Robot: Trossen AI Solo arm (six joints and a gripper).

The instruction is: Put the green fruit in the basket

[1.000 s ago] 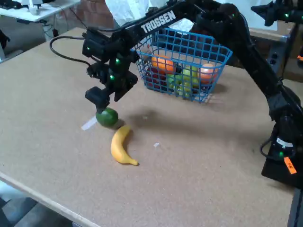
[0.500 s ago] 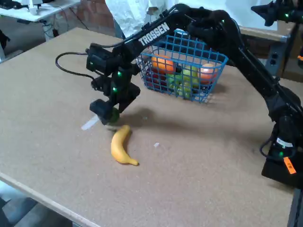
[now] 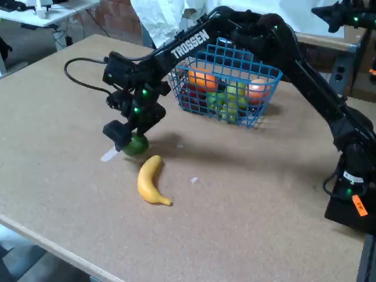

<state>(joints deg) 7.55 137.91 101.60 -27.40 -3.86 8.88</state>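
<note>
Brown board is making up the top of the bench (image 3: 247,223), and everything is sitting on it. Far to the left in the fixed view, a black cable (image 3: 79,73) is looping over the bench toward the arm. Below that, a small white scrap (image 3: 109,154) is lying flat on the board. The black fingers (image 3: 124,138) are pointing down right beside the scrap, and they are sitting around the green fruit (image 3: 137,144). Only the right and lower part of the fruit is showing, and the fingers are hiding the rest. I cannot tell if the fingers are squeezing the fruit or only standing around it. The fruit is low, at the bench or just above it. A yellow banana (image 3: 149,181) is lying a little below and to the right of the fruit, not touching it. The long black arm (image 3: 194,41) is reaching across from the right. Behind it the blue basket (image 3: 258,103) is standing well apart from the green fruit, with orange, green and red fruits (image 3: 226,94) inside.
</note>
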